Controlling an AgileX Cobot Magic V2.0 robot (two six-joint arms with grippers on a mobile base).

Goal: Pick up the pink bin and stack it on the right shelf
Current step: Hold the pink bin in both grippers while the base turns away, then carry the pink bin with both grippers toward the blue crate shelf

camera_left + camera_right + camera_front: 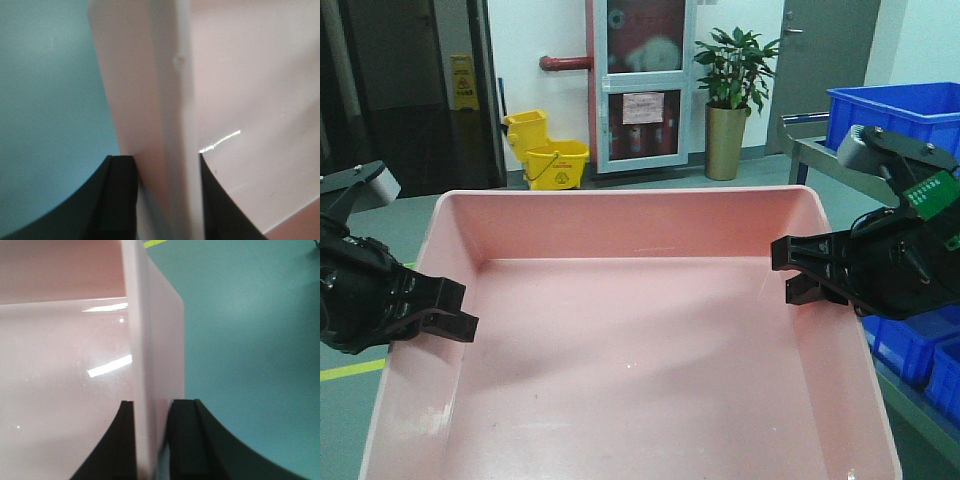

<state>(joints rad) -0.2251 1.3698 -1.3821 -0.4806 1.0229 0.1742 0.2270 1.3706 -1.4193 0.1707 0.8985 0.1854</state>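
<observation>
One pink bin (630, 330) above teal floor (250, 340); mop bucket (555, 163) behind

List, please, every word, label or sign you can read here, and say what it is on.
No text is legible.
Yellow floor sign: print too small.
Mop bucket: dark label, blurred.
Notice on red cabinet: too small.
Green tag on right gripper: white print, too small.

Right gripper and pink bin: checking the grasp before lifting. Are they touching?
Touching. The right wrist view shows the right gripper shut on the pink bin, fingers pressed against both wall faces, no gap.
</observation>
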